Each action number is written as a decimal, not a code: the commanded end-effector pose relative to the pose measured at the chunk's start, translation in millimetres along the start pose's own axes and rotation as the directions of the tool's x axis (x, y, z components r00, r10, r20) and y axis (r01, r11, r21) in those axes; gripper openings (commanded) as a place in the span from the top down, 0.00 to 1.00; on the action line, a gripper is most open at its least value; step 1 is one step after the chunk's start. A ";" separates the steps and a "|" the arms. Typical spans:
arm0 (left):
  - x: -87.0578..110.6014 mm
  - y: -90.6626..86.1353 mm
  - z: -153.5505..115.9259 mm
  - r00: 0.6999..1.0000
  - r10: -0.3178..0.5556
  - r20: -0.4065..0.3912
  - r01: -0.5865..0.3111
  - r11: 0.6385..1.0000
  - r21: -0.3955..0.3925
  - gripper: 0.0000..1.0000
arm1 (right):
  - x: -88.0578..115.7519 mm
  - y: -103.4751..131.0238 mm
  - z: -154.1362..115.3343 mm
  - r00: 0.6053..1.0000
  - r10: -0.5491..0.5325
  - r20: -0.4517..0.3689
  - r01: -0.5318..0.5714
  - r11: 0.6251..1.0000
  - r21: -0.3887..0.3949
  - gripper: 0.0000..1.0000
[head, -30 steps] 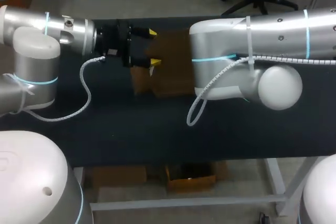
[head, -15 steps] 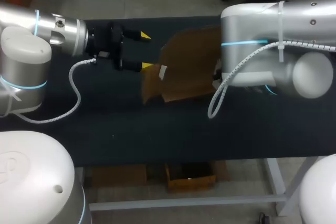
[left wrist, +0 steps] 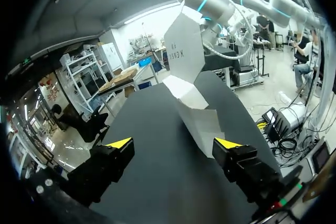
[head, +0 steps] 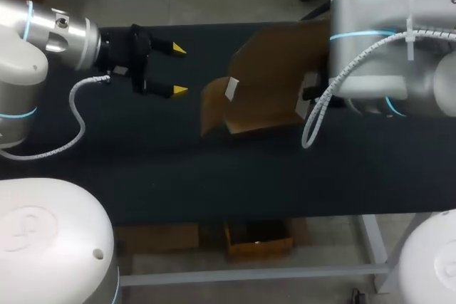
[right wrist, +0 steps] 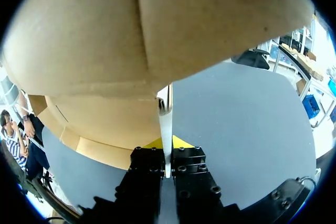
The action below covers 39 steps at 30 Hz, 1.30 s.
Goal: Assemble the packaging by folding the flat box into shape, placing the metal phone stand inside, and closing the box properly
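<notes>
The brown cardboard box (head: 263, 83) is partly unfolded and tilted up over the middle of the black table, with a small white label on a flap. In the right wrist view my right gripper (right wrist: 166, 142) is shut on a thin edge of the box (right wrist: 157, 35), whose panels fill the space ahead of it. In the head view my right arm (head: 377, 40) hides that gripper. My left gripper (head: 178, 70) stands open to the left of the box and apart from it. In the left wrist view the box (left wrist: 191, 93) is ahead of the open left gripper (left wrist: 173, 143). No metal phone stand is in view.
The black table top (head: 214, 176) runs across the view, with bare cloth in front of the box and between the two arms. A white coiled cable (head: 313, 122) hangs in a loop from my right arm close beside the box.
My left arm has drawn back to the left, away from the box, still open. My right arm has carried the box to the right and tipped it further up.
</notes>
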<state>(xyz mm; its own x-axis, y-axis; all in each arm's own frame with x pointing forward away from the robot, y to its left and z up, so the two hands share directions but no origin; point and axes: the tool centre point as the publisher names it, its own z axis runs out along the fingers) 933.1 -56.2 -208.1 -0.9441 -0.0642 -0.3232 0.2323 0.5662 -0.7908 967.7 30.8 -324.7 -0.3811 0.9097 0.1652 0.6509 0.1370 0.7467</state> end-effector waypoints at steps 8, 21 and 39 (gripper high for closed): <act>12.6 -7.3 -8.0 0.996 0.015 -0.084 -0.017 1.000 -0.021 0.00 | -22.3 3.3 -5.8 0.935 0.074 -0.347 0.037 0.952 0.304 1.00; 15.5 -4.0 -13.6 0.989 -0.025 -0.147 0.016 0.998 -0.064 0.00 | -38.8 8.6 -10.6 0.905 0.118 -0.410 0.040 0.934 0.356 1.00; 4.1 -3.5 -6.2 0.993 -0.043 -0.111 0.027 0.989 -0.144 0.00 | -36.8 16.3 -19.9 0.947 0.140 -0.289 0.032 0.854 0.520 1.00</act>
<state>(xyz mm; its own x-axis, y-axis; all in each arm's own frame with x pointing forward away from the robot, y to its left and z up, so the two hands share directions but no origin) 927.1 -49.4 -205.6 -0.9726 0.0059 -0.2322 0.1781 0.6607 -0.7292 982.0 -10.8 -314.4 -0.4736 0.7234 0.5024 0.8396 0.1986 0.5055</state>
